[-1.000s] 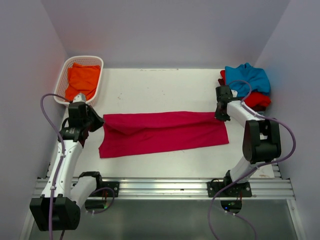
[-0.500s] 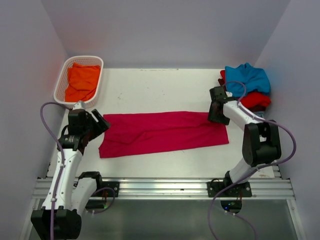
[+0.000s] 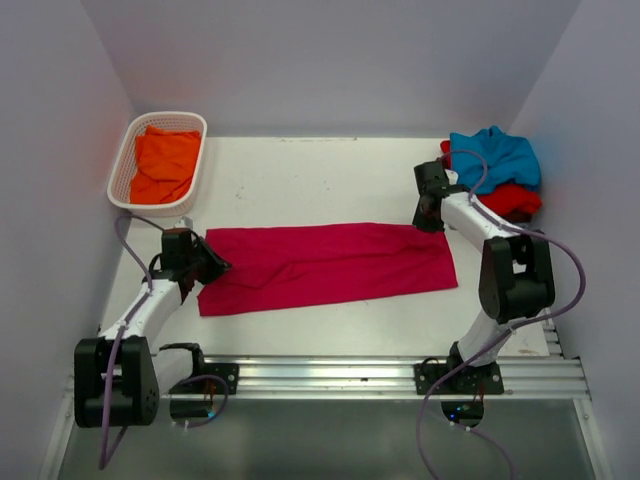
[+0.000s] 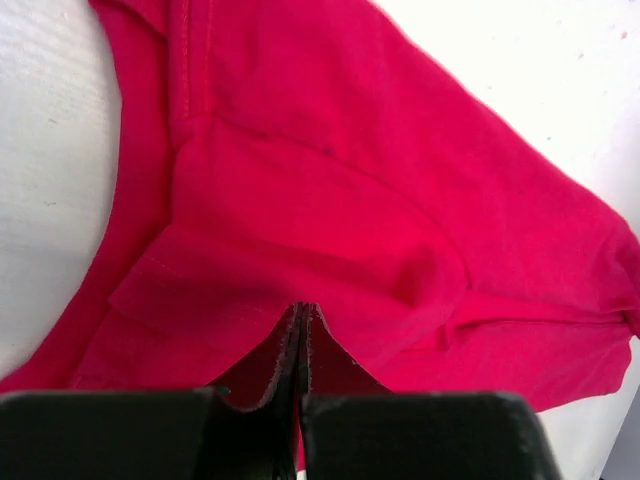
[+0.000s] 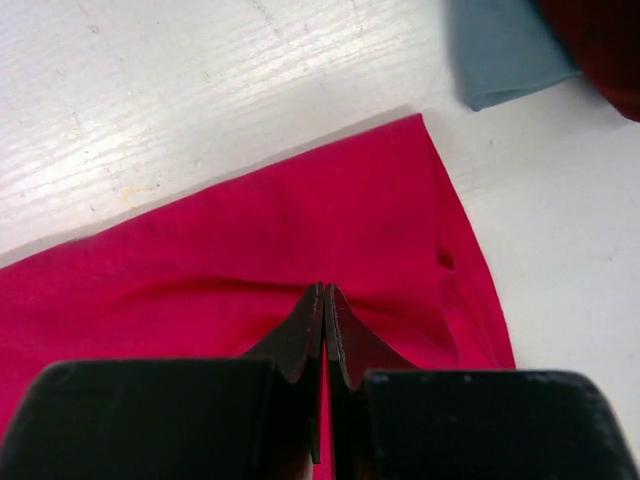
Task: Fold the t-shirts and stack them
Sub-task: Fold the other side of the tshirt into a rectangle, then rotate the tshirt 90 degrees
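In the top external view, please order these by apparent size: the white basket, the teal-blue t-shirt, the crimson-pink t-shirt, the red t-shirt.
1. crimson-pink t-shirt, clearly largest
2. white lattice basket
3. teal-blue t-shirt, somewhat smaller than the basket
4. red t-shirt, only partly visible under the teal-blue one

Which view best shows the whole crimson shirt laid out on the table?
The top external view: the crimson shirt appears entire, a long folded strip across the table. The left wrist view shows its creased left end and most of its length; the right wrist view only its right corner.
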### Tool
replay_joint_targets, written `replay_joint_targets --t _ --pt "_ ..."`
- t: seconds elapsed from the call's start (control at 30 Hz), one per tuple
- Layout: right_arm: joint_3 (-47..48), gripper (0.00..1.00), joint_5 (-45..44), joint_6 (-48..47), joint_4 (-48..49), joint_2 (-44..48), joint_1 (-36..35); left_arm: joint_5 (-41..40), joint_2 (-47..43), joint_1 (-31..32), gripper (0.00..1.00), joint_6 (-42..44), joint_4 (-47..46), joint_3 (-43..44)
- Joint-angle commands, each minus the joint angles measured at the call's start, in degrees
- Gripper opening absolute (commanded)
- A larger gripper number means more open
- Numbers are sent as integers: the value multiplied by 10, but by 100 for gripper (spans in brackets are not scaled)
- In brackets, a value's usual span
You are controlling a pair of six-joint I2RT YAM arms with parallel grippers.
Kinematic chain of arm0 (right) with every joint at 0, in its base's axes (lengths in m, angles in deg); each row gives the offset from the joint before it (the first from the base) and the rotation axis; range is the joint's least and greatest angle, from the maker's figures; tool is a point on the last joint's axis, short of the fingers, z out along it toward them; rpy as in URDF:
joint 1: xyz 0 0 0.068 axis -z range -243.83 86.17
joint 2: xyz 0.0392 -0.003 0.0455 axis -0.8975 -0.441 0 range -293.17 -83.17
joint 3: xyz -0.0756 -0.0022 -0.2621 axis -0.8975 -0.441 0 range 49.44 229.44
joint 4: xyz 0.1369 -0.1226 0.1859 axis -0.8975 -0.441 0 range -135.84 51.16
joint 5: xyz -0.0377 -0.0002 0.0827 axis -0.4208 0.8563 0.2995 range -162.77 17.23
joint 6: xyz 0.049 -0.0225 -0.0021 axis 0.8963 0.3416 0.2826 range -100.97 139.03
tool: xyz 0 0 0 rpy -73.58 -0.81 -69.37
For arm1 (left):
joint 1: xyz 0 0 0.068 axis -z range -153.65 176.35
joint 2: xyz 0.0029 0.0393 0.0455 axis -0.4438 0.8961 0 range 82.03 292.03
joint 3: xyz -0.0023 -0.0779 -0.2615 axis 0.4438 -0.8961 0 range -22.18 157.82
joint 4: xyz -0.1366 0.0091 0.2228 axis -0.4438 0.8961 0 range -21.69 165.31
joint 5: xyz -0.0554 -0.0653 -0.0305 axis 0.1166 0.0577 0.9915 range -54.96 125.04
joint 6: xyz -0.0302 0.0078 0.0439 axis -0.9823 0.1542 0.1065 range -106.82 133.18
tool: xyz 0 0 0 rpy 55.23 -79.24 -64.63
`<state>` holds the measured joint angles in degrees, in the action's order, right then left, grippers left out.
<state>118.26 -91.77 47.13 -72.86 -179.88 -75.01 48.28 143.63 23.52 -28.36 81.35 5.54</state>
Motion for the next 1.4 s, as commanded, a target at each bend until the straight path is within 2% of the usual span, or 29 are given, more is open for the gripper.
replay_joint_targets --t 0.0,0.3,0.47,0.73,0.83,1.0,1.07,1.13,1.23,1.37 --pt "14 0 8 6 33 -37 1 19 25 4 0 -14 -121 -19" --pt "-13 0 10 11 61 -102 1 -18 75 5 0 -10 -144 -48" --pt "-41 0 35 18 64 -99 -3 -34 112 5 0 -19 -184 -72" --pt "-95 0 44 4 19 -76 -52 -37 254 5 0 -39 -244 6" --pt "-100 0 43 6 -10 -66 -84 -28 325 7 0 -50 -267 72" --pt "-100 0 50 10 -46 -31 -140 -3 478 21 0 -47 -260 239" --pt "-104 0 50 16 -54 -19 -161 -7 531 39 0 -43 -233 317" --pt "-112 0 61 18 -68 -3 -173 28 568 49 0 -28 -216 375" --pt "-135 0 69 32 -78 26 -197 25 635 70 0 6 -152 515" --pt "-163 0 80 56 -86 51 -231 54 708 81 0 23 -132 609"
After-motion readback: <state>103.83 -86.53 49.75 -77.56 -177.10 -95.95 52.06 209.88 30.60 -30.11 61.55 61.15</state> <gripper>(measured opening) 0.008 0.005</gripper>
